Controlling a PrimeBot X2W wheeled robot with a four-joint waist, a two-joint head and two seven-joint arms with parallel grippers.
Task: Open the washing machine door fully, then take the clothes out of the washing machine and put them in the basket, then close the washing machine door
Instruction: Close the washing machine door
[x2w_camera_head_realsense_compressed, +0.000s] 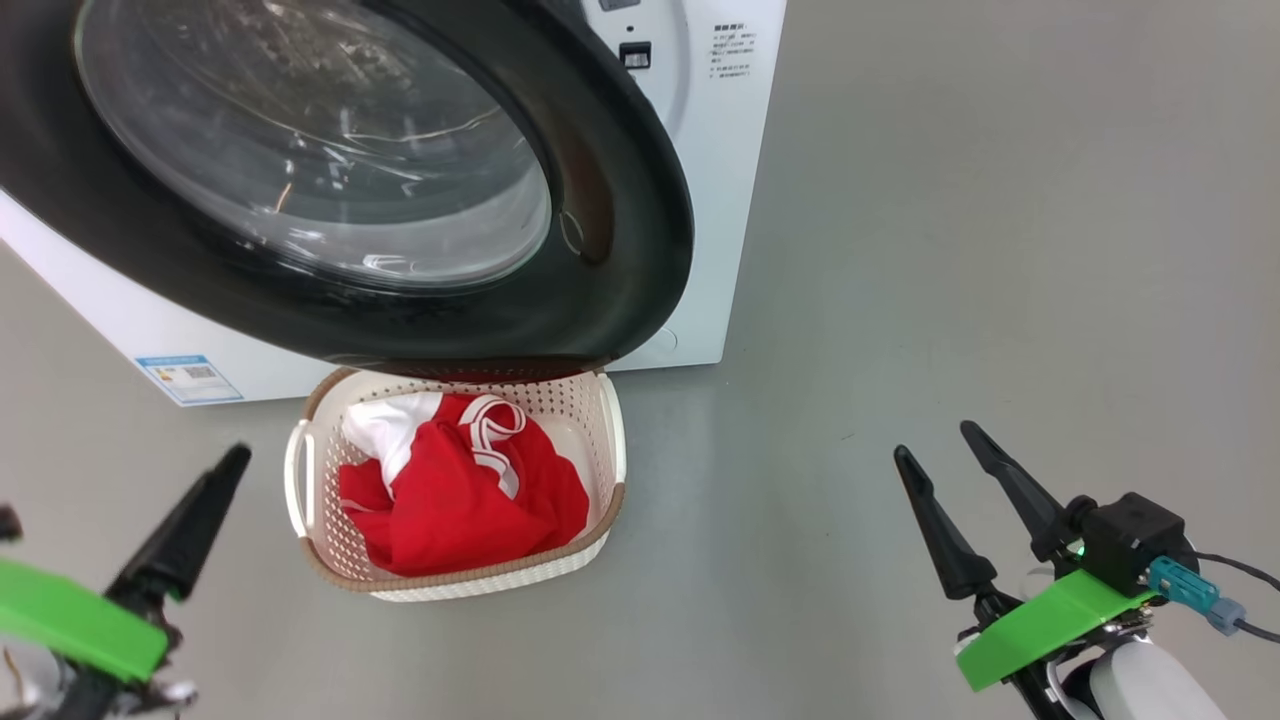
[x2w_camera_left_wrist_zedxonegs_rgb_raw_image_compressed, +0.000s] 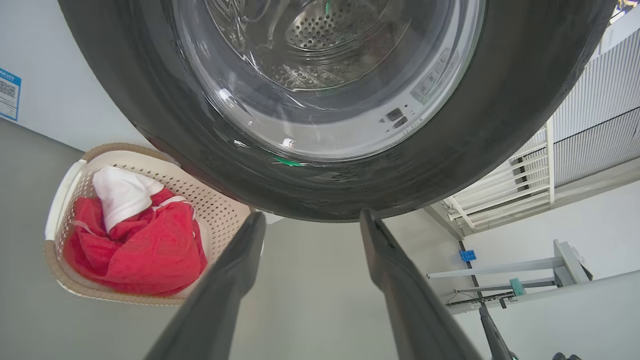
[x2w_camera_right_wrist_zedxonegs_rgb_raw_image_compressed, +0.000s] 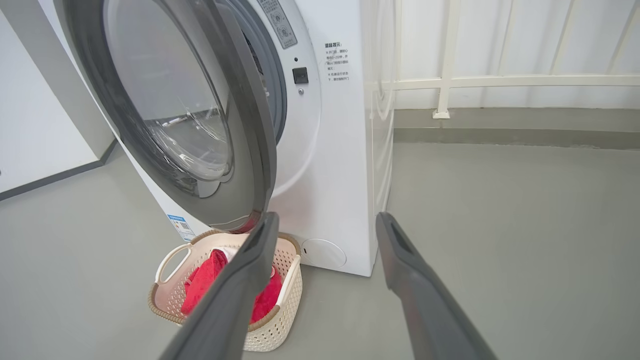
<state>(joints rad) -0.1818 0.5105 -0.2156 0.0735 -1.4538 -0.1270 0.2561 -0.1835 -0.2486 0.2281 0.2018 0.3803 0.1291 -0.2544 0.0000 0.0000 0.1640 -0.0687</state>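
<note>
Bright even light, soft shadows, glare on door (x2w_camera_head_realsense_compressed: 330, 170)

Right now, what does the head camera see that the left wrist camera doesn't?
Head camera: the open right hand and the small printed writing on the washer. Left wrist camera: a white railing and a striped wall panel behind it. Both: the round black door, the basket and the red clothes in it.
</note>
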